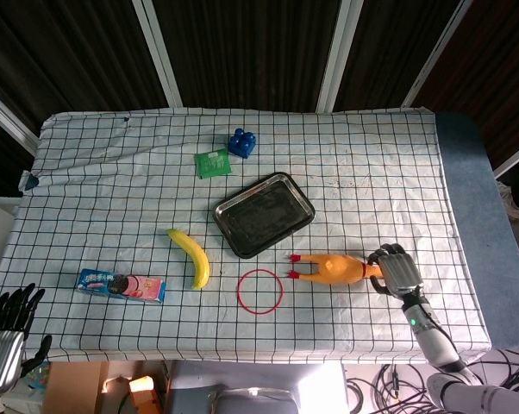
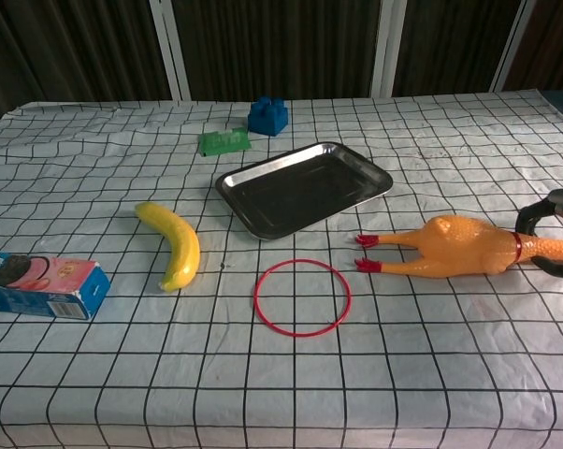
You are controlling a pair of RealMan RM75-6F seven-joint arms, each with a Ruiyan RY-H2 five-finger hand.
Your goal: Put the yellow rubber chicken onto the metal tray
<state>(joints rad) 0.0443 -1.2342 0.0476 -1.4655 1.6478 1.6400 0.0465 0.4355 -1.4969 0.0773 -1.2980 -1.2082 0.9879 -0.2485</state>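
The yellow rubber chicken [image 1: 333, 267] [image 2: 459, 248] lies on its side on the checked cloth, red feet pointing left and head end to the right. My right hand [image 1: 397, 269] [image 2: 545, 208] has its fingers curled over the chicken's neck, with the thumb below it. The metal tray [image 1: 264, 216] [image 2: 305, 187] sits up and left of the chicken with nothing in it. My left hand [image 1: 5, 332] hangs off the table's near left corner, fingers spread and holding nothing.
A red ring [image 1: 259, 291] lies just left of the chicken's feet, in front of the tray. Further left are a banana [image 1: 192, 257] and a cookie box [image 1: 121, 285]. Behind the tray are a green packet [image 1: 212, 162] and a blue block [image 1: 240, 142].
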